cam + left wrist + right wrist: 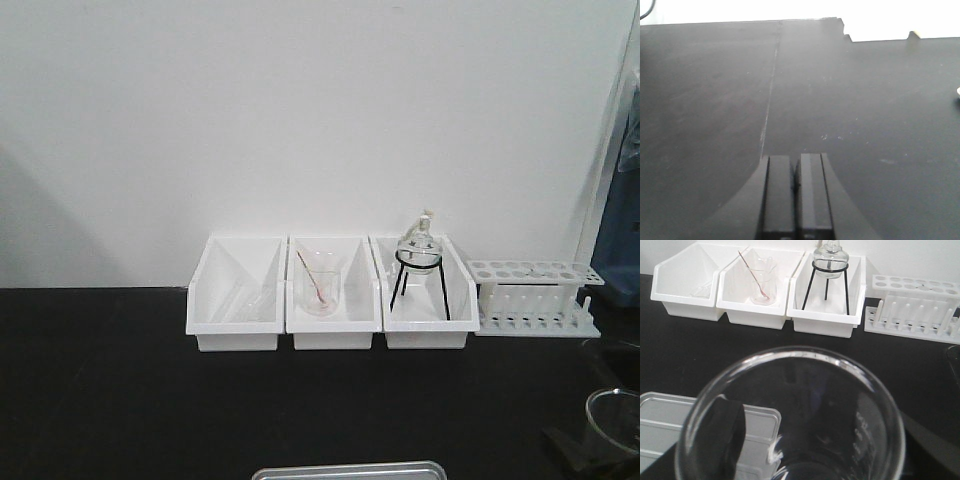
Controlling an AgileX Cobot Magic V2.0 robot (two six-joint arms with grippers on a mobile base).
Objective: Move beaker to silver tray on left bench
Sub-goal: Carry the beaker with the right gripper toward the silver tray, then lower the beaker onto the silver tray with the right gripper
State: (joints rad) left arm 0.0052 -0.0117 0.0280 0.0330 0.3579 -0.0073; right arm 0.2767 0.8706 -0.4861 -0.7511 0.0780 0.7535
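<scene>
- The right jaws are gripping the beaker, holding it over the black surface near the silver tray's right end.
- The left jaws are sitting closed together over that surface.

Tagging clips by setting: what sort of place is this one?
Probably a chemistry lab bench: a black worktop holds a white test-tube rack, a glass flask on a tripod stand in a white bin, and a beaker with a red rod.
</scene>
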